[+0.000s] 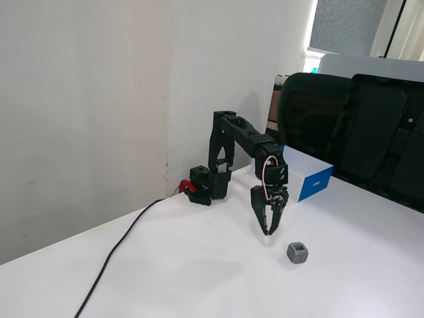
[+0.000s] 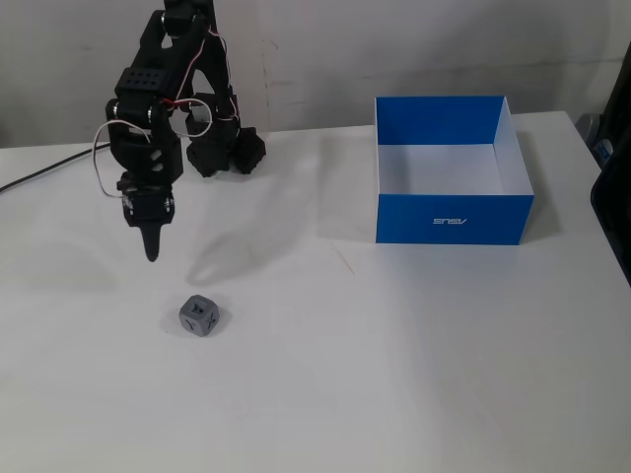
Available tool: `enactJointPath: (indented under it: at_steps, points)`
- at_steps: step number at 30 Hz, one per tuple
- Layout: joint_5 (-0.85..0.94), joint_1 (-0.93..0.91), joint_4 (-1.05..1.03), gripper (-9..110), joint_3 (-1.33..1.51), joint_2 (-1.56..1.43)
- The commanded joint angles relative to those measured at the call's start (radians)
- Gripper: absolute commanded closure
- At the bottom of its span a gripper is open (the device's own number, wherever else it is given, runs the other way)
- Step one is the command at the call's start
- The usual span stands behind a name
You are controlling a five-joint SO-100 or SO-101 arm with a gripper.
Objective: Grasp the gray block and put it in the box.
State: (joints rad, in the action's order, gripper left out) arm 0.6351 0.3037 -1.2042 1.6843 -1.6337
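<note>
The gray block point(image 1: 297, 253) is a small dark-gray cube with dimpled faces, lying alone on the white table; it also shows in the other fixed view point(image 2: 199, 315). My gripper point(image 1: 267, 230) points straight down just above the table, a short way from the block and not touching it. Its fingers meet at the tips and hold nothing. In the other fixed view the gripper point(image 2: 151, 252) is up and left of the block. The box point(image 2: 454, 217) has blue and white walls, is empty, and stands far to the right; it also shows behind the arm point(image 1: 314, 180).
The arm's base point(image 2: 219, 148) stands at the back of the table by the wall. A black cable point(image 1: 116, 255) runs from it across the table to the front left. Black chairs point(image 1: 358, 126) stand behind the box. The table edge point(image 2: 623, 256) lies right of the box.
</note>
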Motion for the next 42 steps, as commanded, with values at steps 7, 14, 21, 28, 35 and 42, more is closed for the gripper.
enactJointPath:
  at_steps: [7, 14, 21, 28, 35, 42]
  points:
    - [0.066, -0.1, -0.121, 101, -0.187, 0.026]
    - [0.087, -0.115, -0.16, 100, -0.324, 0.166]
    - [0.089, -0.117, -0.163, 87, -0.414, 0.235]
    - [0.127, -0.137, -0.195, 87, -0.476, 0.279]
    - [0.173, -0.147, -0.259, 88, -0.565, 0.35]
    - [0.227, -0.135, -0.331, 87, -0.704, 0.448]
